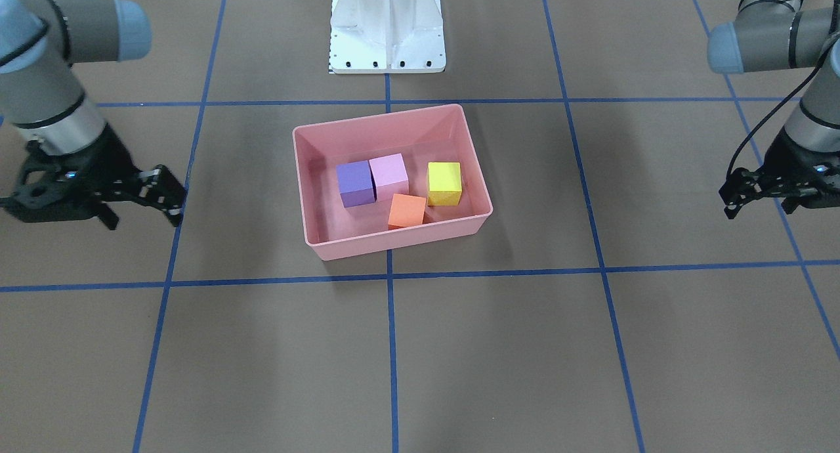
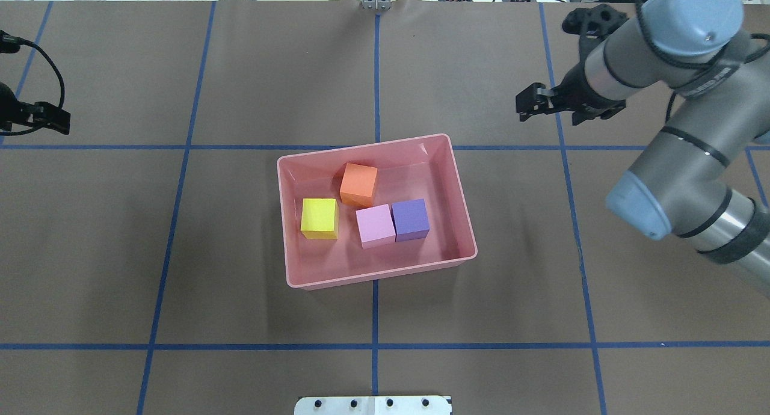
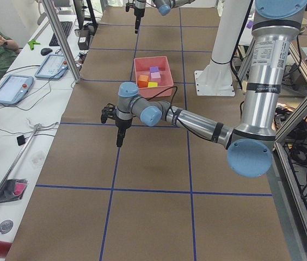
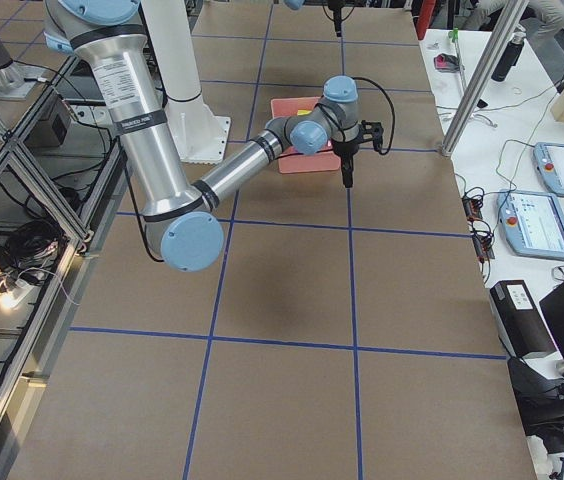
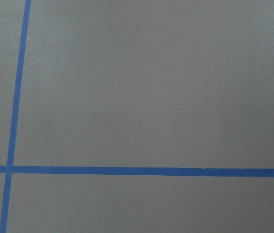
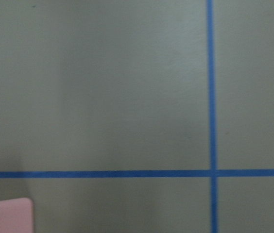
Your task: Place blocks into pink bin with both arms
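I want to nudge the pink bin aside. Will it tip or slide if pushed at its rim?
It probably slides: the pink bin is shallow and wide, lying flat on the table. Its thin plastic walls may flex. The four blocks lie loose inside and may shift.

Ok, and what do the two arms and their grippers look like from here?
Both the left arm and the right arm are grey tubes with light-blue joint caps and a silver band near the wrist. The left gripper and the right gripper are black and two-fingered. A black cable loops along the left arm. The upright tubes carry a white printed label.
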Available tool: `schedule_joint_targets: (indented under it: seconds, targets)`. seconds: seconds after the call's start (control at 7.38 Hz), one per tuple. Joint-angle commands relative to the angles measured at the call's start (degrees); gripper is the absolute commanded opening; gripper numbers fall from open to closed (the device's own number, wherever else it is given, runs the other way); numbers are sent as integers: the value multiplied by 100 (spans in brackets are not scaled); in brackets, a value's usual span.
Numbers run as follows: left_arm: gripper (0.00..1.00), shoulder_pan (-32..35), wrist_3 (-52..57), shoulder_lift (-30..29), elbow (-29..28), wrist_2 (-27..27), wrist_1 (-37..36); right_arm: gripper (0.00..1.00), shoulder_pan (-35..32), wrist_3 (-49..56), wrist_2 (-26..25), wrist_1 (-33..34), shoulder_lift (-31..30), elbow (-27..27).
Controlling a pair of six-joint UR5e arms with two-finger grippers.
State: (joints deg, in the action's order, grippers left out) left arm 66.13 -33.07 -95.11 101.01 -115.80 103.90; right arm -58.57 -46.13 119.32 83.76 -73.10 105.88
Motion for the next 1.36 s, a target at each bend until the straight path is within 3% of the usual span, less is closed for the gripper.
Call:
schedule_joint_targets:
  seconds: [0.0,0.27,0.54,1.22]
  targets:
    - [100,792,1735,176,-195,-537,-324,100,-1064,1401,702,-18,-869,-49]
    - [100,1548,3754,543,-616,-890,-415,100,-2144,3056,1399,-44,-1363,-608]
    - [100,1963,4081,651,-828,-987,-432,100,-2815,4825,1761,-53,-1715,-1330]
    - [100,2096,3993,722,-215,-1383,-1713,100,-2914,4859,1806,-80,-2024,-1192]
